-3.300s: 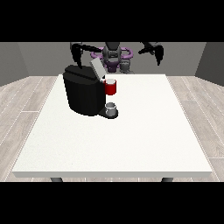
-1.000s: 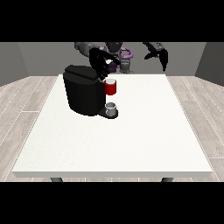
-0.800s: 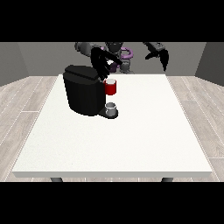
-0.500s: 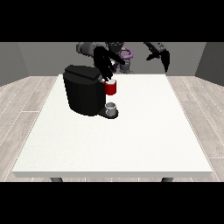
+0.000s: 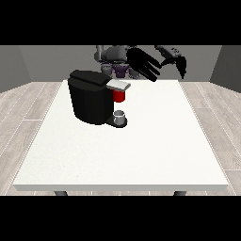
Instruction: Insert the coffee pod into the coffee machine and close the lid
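Care matters now: the hand just right of the view's middle (image 5: 143, 63), fingers spread straight and holding nothing, hovers above and beside the coffee machine (image 5: 92, 96), whose grey lid (image 5: 118, 85) looks down over a red thing at the machine (image 5: 119, 95), no pod plainly showing.

White table (image 5: 141, 155) carries a black coffee machine (image 5: 89, 96) (far-left part), seemingly upright.

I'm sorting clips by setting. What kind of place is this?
Probably a plain indoor test room, not a fitted kitchen: one large white table carrying a black coffee machine, a pale wood-plank floor and bare grey walls.
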Available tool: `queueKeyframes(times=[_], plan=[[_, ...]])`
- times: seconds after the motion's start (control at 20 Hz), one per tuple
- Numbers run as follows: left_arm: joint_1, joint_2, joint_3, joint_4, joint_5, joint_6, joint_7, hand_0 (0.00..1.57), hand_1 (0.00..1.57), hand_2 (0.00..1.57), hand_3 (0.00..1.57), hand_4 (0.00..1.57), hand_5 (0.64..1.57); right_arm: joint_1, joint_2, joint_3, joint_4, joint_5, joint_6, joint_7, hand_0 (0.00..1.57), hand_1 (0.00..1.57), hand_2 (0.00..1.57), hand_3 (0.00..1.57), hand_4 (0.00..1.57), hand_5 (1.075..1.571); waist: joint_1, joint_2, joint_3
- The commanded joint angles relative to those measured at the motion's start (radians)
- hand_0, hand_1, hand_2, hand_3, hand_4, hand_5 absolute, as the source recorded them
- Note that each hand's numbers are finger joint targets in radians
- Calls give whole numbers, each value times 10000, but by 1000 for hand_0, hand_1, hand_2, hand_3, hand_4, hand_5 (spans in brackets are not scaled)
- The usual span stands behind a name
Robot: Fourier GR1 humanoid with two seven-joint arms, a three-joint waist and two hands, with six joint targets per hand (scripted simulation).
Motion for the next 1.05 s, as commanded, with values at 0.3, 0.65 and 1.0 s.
queueKeyframes(times=[0.3, 0.65, 1.0], plan=[[-841, 95, 96, -489, 186, -41, 753, 0, 0, 0, 0, 341, 1571, -1373, 975, 268, 974, -316, -33, -2396, 0, 0, 0, 0, 101, 1571, 234, 615, -267], [555, -209, -195, -483, -153, 312, 360, 0, 0, 0, 0, 266, 1571, -832, 2297, 972, 992, -406, -42, -3483, 0, 0, 0, 0, 0, 1571, -628, -453, -269], [1297, 387, 948, 194, 424, 272, -127, 0, 0, 0, 0, 266, 1571, 397, 3930, 2016, 604, -468, -38, -4507, 0, 0, 0, 0, 259, 1571, -2078, -1354, -271]])
